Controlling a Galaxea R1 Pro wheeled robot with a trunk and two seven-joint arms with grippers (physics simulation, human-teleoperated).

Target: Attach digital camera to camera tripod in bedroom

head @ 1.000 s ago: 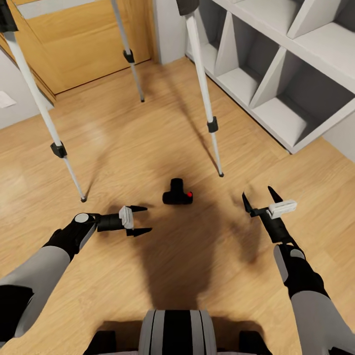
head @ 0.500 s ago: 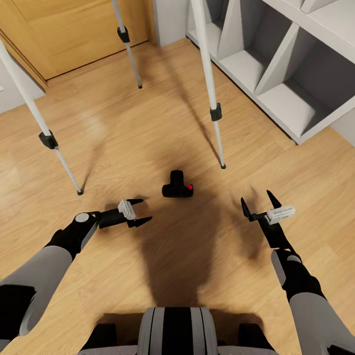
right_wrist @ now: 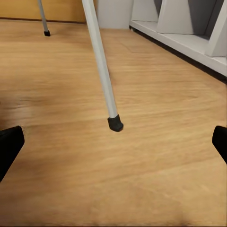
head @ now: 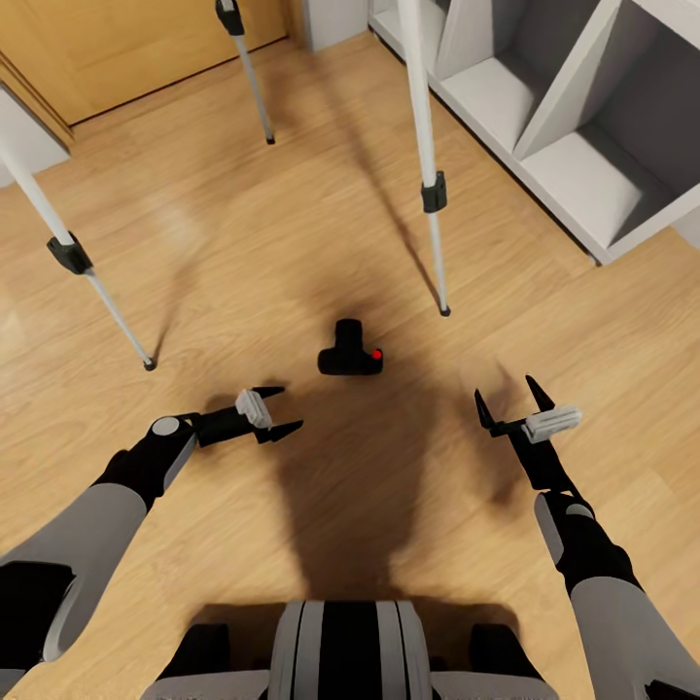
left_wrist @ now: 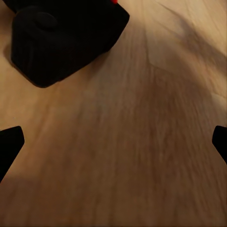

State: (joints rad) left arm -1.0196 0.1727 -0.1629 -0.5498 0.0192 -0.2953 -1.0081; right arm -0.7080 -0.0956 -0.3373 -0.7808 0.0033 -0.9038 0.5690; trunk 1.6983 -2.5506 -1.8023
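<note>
Head view steeply down over floor (head: 243, 243); wrist views low, floor-skimming.

Light wood plank floor (head: 243, 253) with a camera, tripod feet and shelving resting on it.

The digital camera (head: 350, 352) is seen lying directly on the planks, inside a broad dark shadow, its red button turned toward the right side of the head view; it is also seen up close in the left wrist view (left_wrist: 61, 38). Three black feet of the camera tripod (head: 434, 233) are planted on the floor around and beyond the camera, one of them seen near in the right wrist view (right_wrist: 115, 124). The white cube shelving (head: 544, 146) is set on the floor at the right, and an oak door (head: 117, 49) meets the floor at the far edge.
</note>
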